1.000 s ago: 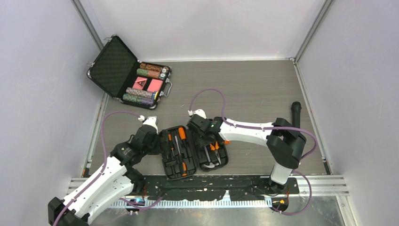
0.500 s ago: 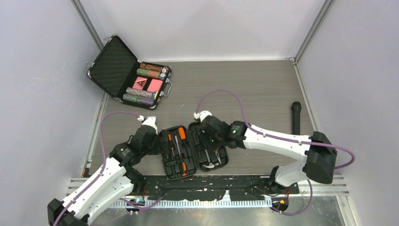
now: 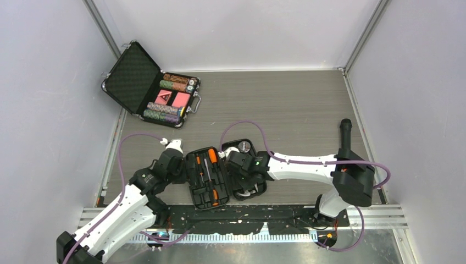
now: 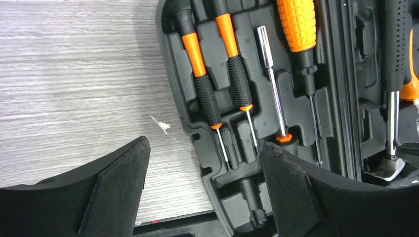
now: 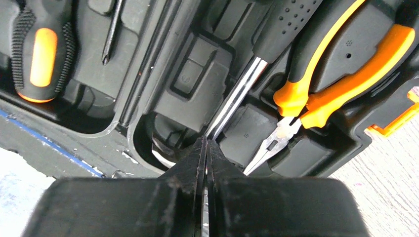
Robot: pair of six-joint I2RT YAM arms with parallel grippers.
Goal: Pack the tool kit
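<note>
The grey wood-grain table (image 3: pixel 297 104) fills the middle of the top view, closed in by plain pale walls (image 3: pixel 49 110) on the left, right and far sides. The left arm (image 3: pixel 123 206) reaches up from the lower left corner, and the right arm (image 3: pixel 308 162) stretches in from the lower right. An open metal-edged briefcase (image 3: pixel 132 77) of chips and red cards sits in the upper left, well apart from the rest. The tool kit (image 3: pixel 192 190) lies open and flat at the lower centre of the frame, near the table's front edge, between the two wrists. The left gripper (image 4: pixel 203 148) hangs over the kit's left border with its fingers (image 4: pixel 118 182) spread wide and nothing between them: one finger is over bare wood, the other over the moulded tray. The right gripper (image 5: pixel 206 148) is over the kit's right half, its two fingers pressed flat together. Their tips meet the end of a chrome shaft (image 5: pixel 237 94) with a black handle; whether they pinch it I cannot tell. Beside that shaft lie orange-handled pliers (image 5: pixel 341 64) in their slot, with the small orange latch (image 5: pixel 395 118) at the case's rim. In the left half, slim orange-and-black screwdrivers (image 4: pixel 202 89) lie side by side in their slots.
</note>
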